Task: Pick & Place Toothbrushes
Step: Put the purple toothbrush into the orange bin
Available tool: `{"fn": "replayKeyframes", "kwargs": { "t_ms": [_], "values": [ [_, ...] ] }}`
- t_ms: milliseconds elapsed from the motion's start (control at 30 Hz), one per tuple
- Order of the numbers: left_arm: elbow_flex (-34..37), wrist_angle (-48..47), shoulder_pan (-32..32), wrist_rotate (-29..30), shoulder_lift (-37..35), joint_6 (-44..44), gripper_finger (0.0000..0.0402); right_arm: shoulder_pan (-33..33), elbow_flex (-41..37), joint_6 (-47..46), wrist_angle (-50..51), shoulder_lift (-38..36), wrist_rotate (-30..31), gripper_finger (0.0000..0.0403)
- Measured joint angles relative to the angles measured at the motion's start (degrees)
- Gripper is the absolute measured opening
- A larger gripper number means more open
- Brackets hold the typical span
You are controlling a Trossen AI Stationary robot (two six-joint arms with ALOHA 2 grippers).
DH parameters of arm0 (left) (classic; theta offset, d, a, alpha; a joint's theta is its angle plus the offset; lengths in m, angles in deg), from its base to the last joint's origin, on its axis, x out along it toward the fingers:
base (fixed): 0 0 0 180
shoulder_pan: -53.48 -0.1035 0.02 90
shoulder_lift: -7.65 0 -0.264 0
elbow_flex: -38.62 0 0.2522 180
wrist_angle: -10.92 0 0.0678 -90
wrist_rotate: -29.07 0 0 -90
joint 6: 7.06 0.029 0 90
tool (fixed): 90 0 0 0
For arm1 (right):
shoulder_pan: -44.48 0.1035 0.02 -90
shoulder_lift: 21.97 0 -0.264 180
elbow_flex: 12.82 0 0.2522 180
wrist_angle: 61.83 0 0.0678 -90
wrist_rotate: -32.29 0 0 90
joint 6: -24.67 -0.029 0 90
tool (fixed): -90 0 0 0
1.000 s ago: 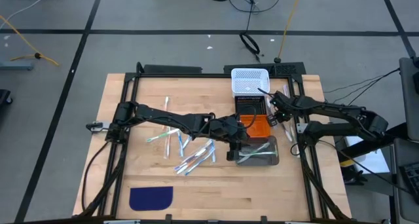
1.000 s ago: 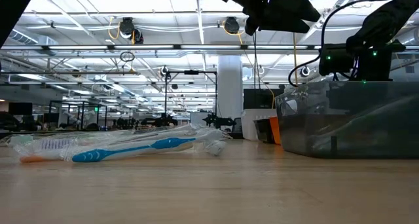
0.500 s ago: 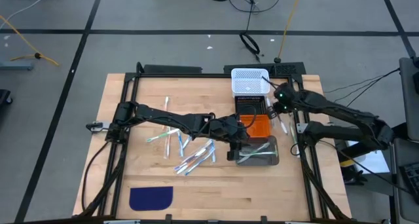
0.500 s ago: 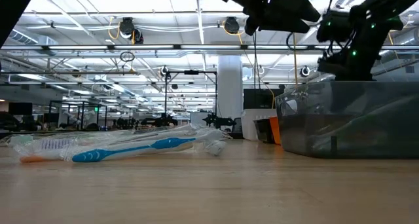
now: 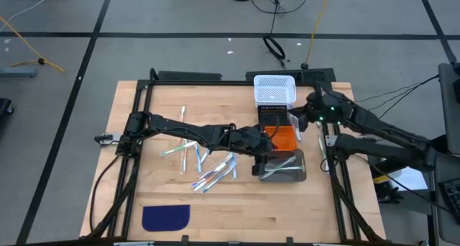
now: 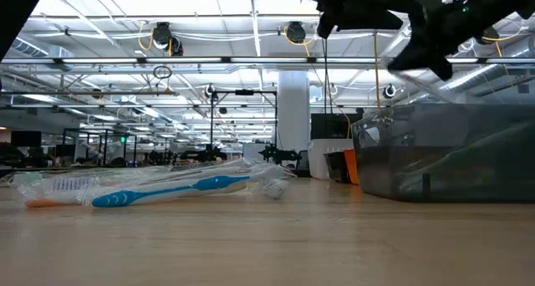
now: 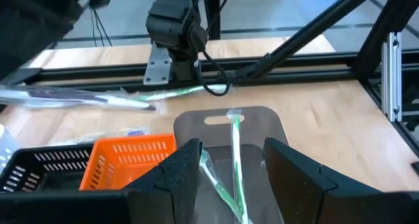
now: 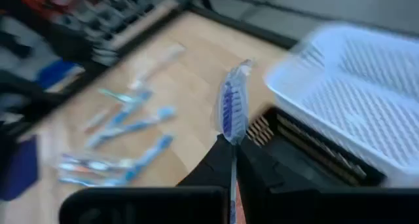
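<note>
Several toothbrushes (image 5: 205, 167) lie loose on the wooden table at centre left; in the low view they are the wrapped ones (image 6: 159, 190). Green toothbrushes (image 7: 234, 162) lie inside the clear grey bin (image 5: 296, 175). My left gripper (image 7: 232, 175) hovers open above that bin (image 7: 262, 116), touching nothing. My right gripper (image 8: 232, 160) is raised near the black basket (image 5: 273, 115) and is shut on a wrapped toothbrush (image 8: 231, 109) with blue bristles. My right gripper pinches the toothbrush's thin handle (image 8: 233, 147) between its two shut fingers. The brush lies across the fingers' line, its blue-bristled head (image 8: 230, 99) out to one side of the tips. It is lifted clear of the table and baskets.
A white basket (image 5: 274, 88), the black basket and an orange basket (image 5: 286, 138) stand in a row running back from the grey bin to the far edge. A dark blue patch (image 5: 165, 217) lies at the near left. More toothbrushes (image 5: 321, 142) lie by the right frame rail.
My right gripper has risen from the table beside the orange basket toward the far edge. It has tipped from pointing down to nearly level and has carried the toothbrush up clear. My left gripper has stayed over the grey bin.
</note>
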Motion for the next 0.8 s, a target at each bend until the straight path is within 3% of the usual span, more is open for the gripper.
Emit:
{"fn": "replayKeyframes", "kwargs": {
  "t_ms": [233, 500, 700, 800],
  "values": [
    [0.0, 0.8, -0.6, 6.1, 0.0, -1.2, 0.017, 7.1, 0.0, 1.8, -10.5, -0.8, -1.5, 0.0],
    [0.0, 1.7, -3.6, 6.8, 0.0, -5.9, 0.017, 15.3, 0.0, 5.9, -18.5, -0.8, -2.7, 0.0],
    [0.0, 6.7, -4.6, -1.3, 0.0, -6.2, 0.017, 18.7, 0.0, 7.8, -18.8, -0.8, 0.8, 0.0],
    [0.0, 8.9, -4.6, -1.8, 0.0, -6.0, 0.017, 19.6, 0.0, 8.8, -19.7, -0.8, 0.8, 0.0]
  ]
}}
